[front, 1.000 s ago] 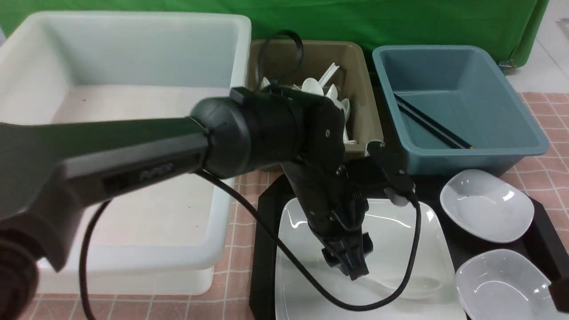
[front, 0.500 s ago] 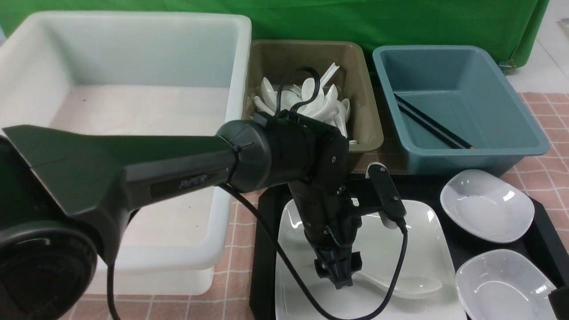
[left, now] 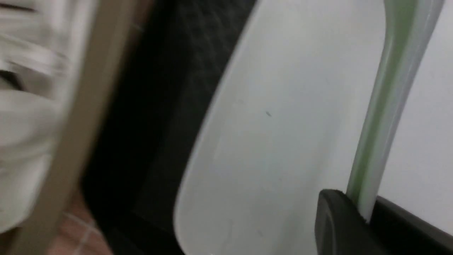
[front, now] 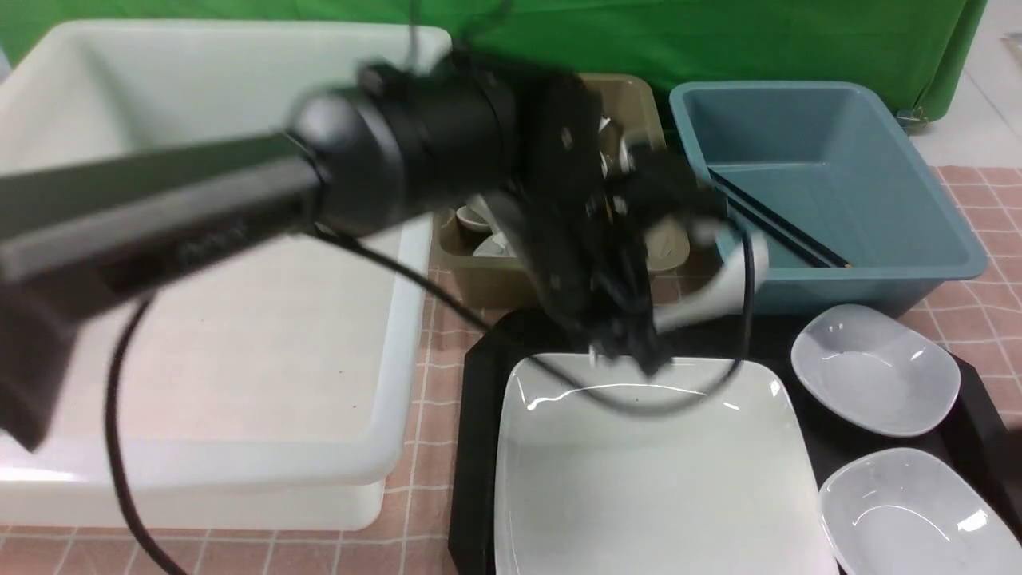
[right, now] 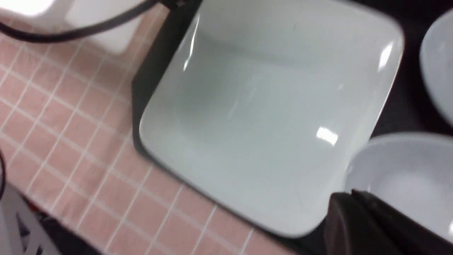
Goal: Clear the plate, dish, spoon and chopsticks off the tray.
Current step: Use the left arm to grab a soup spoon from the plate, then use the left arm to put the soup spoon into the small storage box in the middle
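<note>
My left gripper (front: 631, 351) is shut on the handle of the white spoon (front: 711, 299) and holds it, blurred, in the air above the far edge of the plate (front: 655, 471). The left wrist view shows the spoon (left: 385, 106) pinched between the jaws of the left gripper (left: 364, 209). The big square plate lies bare on the black tray (front: 475, 447). Two small white dishes (front: 874, 371) (front: 902, 511) sit on the tray's right side. The black chopsticks (front: 774, 224) lie in the blue tub. My right gripper (right: 354, 194) is shut and empty, high above the table.
An olive tub (front: 479, 275) holding several white spoons stands behind the tray, partly hidden by my left arm. A large white tub (front: 200, 239) fills the left side. The blue tub (front: 902, 263) is at the back right. A pink checked cloth (front: 431, 399) covers the table.
My left gripper came down onto the spoon lying on the plate, shut on its handle, then rose and moved back toward the tubs with it. The plate is now bare.
</note>
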